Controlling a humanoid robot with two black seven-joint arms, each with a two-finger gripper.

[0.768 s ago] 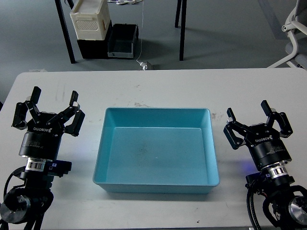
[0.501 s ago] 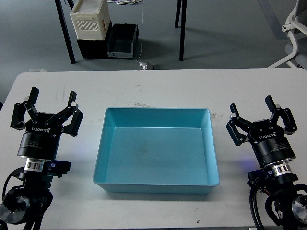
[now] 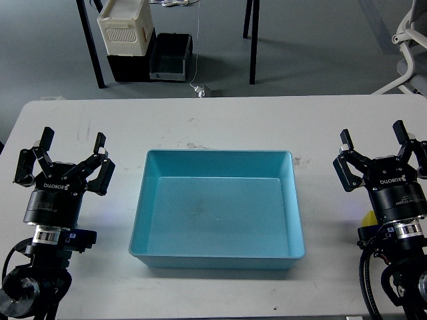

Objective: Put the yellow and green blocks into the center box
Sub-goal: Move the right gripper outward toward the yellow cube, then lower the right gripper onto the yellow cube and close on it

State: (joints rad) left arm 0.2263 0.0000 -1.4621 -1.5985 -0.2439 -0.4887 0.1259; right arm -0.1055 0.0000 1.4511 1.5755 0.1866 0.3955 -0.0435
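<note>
One left gripper point(image 3: 72, 144) is standing over the left part of the white table point(image 3: 220, 117), its two fingers spread wide apart and gripping nothing. One light blue box point(image 3: 218, 259) is sitting at the middle of the table, between the two arms and apart from both; its floor is showing bare plastic with faint scuffs. One right gripper point(image 3: 373, 133) is hovering over the right part of the table, its two fingers likewise spread apart and gripping nothing. One yellow block point(image 3: 367, 219) is lying on the table to the right of the box, just beside the right arm's wrist, which is covering most of it, so only a small yellow corner is showing. The green block is not showing anywhere in this view.
</note>
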